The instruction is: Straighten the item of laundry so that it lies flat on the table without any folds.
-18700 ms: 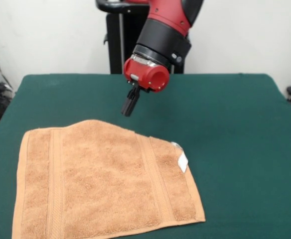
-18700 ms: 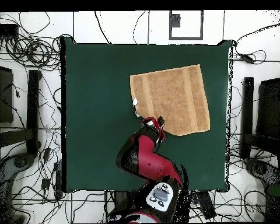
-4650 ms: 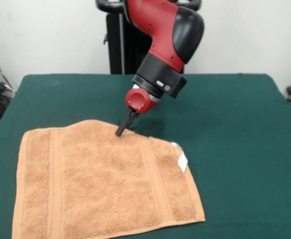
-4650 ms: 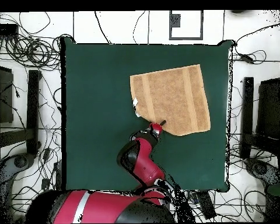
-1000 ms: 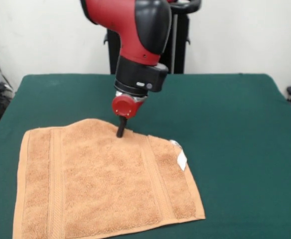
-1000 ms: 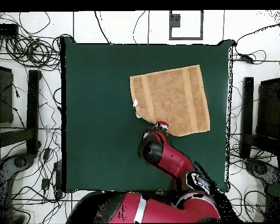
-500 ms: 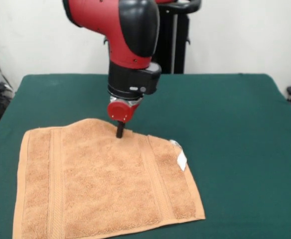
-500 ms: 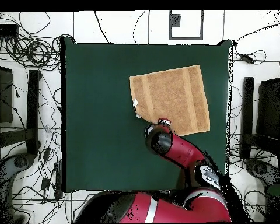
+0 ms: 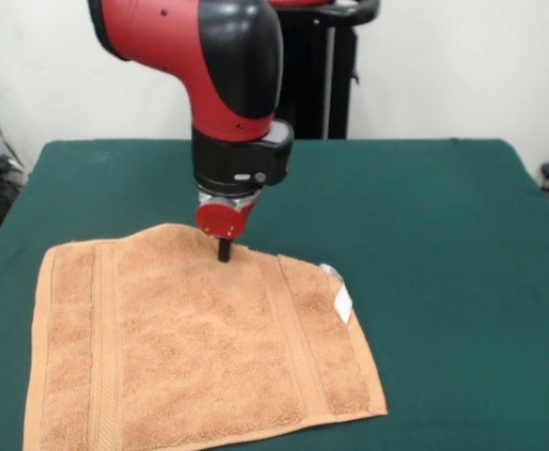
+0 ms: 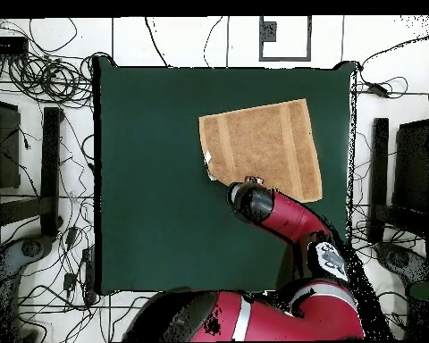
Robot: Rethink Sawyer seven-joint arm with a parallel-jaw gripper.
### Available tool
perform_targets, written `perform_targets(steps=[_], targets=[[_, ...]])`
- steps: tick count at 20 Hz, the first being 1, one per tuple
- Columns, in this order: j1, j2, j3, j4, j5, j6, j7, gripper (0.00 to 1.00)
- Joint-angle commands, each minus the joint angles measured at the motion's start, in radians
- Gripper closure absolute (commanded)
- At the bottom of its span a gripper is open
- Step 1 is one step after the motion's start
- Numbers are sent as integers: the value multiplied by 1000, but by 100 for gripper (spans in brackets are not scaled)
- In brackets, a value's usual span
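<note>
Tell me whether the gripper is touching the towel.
Touching. In the front view the gripper tip meets the towel near its far edge with no gap visible; the overhead view hides it under the arm.

Arm bent steeply down, gripper point(image 9: 224, 252) vertical

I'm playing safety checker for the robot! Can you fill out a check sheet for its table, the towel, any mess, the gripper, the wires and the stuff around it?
Surface: green table, mostly bare.
Job's things: orange towel spread out near one side; its edge by the robot is uneven, with a fold at the corner by the white tag.
Clutter: nothing seen on the table.
Gripper: gripper tip down on the towel's edge by the robot; it is shut.
Cables: many loose wires on the floor around the table.
Surroundings: black stands beside the table; white wall behind.
</note>
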Motion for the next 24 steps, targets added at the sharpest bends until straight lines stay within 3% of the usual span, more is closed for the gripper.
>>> perform_targets(steps=[1,24], targets=[[3,198,167,-196,-5,-76,-54,100],[20,180,140,-259,-7,158,-32,100]])
